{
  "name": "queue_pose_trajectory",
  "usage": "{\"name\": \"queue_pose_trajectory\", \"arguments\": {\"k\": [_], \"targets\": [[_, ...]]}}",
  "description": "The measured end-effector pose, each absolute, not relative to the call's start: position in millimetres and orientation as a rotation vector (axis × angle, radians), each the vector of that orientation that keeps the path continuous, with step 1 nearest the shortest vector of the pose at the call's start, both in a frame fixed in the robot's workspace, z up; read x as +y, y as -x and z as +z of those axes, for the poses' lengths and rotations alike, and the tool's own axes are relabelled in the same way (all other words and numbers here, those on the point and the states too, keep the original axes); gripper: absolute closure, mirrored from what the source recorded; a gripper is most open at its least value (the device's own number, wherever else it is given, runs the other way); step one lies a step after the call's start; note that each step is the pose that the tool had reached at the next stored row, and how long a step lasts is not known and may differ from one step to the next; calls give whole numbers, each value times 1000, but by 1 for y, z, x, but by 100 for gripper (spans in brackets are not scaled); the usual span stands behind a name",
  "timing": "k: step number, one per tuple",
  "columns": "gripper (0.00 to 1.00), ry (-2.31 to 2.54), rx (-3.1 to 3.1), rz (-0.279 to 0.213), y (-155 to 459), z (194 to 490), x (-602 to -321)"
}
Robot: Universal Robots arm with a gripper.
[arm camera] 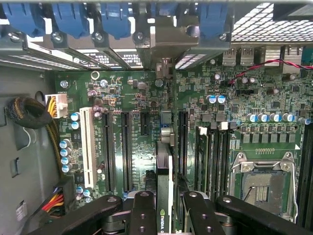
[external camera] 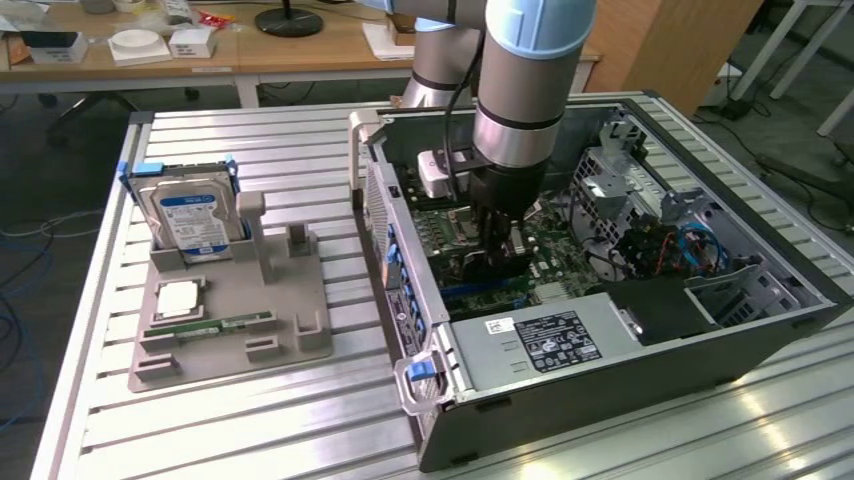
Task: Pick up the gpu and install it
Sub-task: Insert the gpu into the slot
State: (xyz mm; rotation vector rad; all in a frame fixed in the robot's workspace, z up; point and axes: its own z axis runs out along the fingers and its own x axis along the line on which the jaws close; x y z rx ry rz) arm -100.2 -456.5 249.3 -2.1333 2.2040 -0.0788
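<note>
Gripper (external camera: pixel 491 262) lowered inside the open computer case (external camera: pixel 747 330), centre of the exterior frame, black fingers (arm camera: pixel 145 215) clamped on the graphics card (arm camera: pixel 164 181). Card held on edge, thin and dark, long axis running away from the fingers toward the blue latches (arm camera: pixel 115 19) at the case's rear wall; seen in the wrist frame at lower centre, between the two fingers, over the green motherboard (arm camera: pixel 254 98) with its long black slots (arm camera: pixel 126 147). Grey plastic tray (external camera: pixel 227 310) at left of the exterior frame on the ribbed metal table (external camera: pixel 214 140), holding a silver hard drive (external camera: pixel 191 218) upright.
</note>
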Motion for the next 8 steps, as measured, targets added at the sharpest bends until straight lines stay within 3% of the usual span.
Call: {"name": "queue_pose_trajectory", "arguments": {"k": [8], "targets": [[74,2133,2204,-78,101,249,-459]]}}
